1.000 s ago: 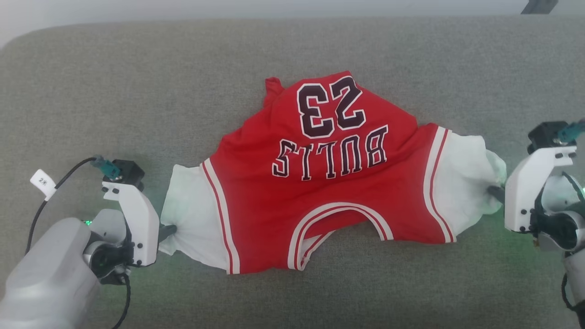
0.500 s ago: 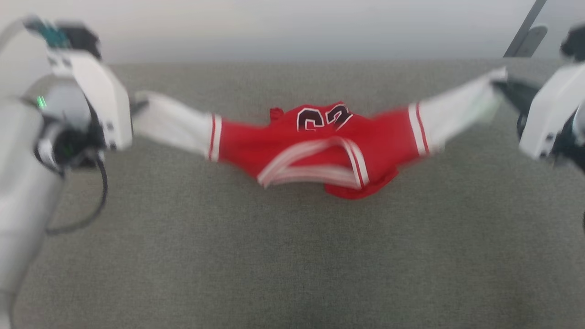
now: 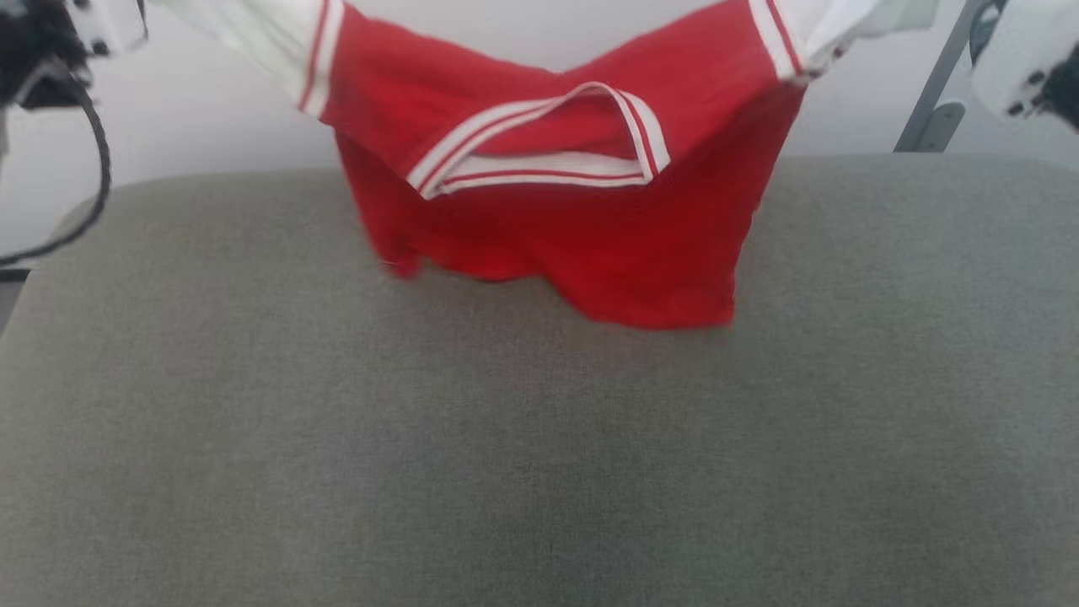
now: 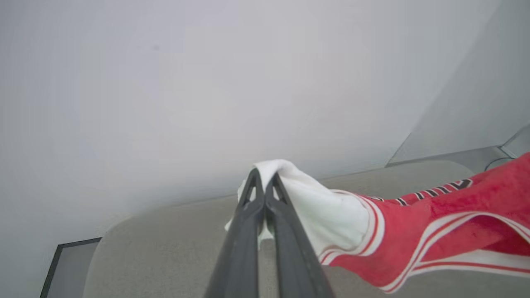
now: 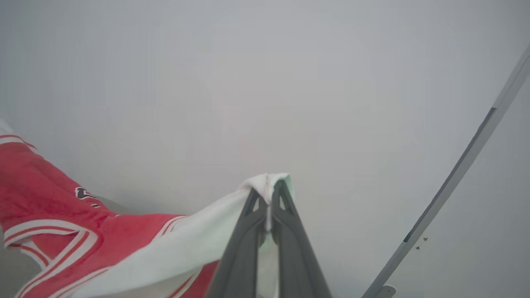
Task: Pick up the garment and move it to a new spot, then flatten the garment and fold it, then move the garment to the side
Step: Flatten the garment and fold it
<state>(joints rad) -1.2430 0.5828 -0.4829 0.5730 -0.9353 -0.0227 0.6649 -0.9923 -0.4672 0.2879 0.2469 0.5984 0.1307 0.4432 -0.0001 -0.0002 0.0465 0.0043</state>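
Jersey (image 3: pixel 573 236): red, white sleeves, striped trim. Hangs spread out, one sleeve tip pinched between left fingers (image 4: pixel 242 231), the other between right fingers (image 5: pixel 290 236). Red body sags below both.

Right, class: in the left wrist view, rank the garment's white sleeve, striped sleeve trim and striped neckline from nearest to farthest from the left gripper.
1. The white sleeve: pinched at the tips of the shut left gripper.
2. The striped sleeve trim: just right of the sleeve.
3. The striped neckline: farthest, toward the right edge.
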